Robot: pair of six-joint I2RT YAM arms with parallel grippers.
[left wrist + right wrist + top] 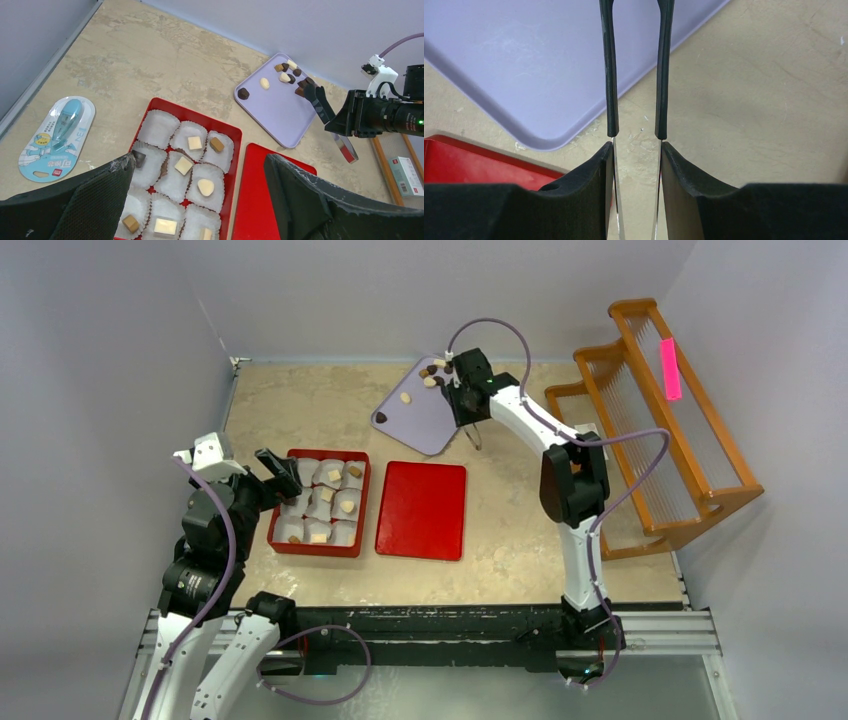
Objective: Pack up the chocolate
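Top external view: right gripper clenched on the tweezers at the purple tray.
I saw loose chocolate clustered at that tray's far corner. In the left wrist view the tweezers' dark tips sat right among the pieces, though I could not tell whether one was pinched. Two more pieces lay apart toward the tray's left edge. Nearer than the tray and to its left, the red box held paper cups, several with a piece inside. My left gripper hung above it, fingers spread wide.
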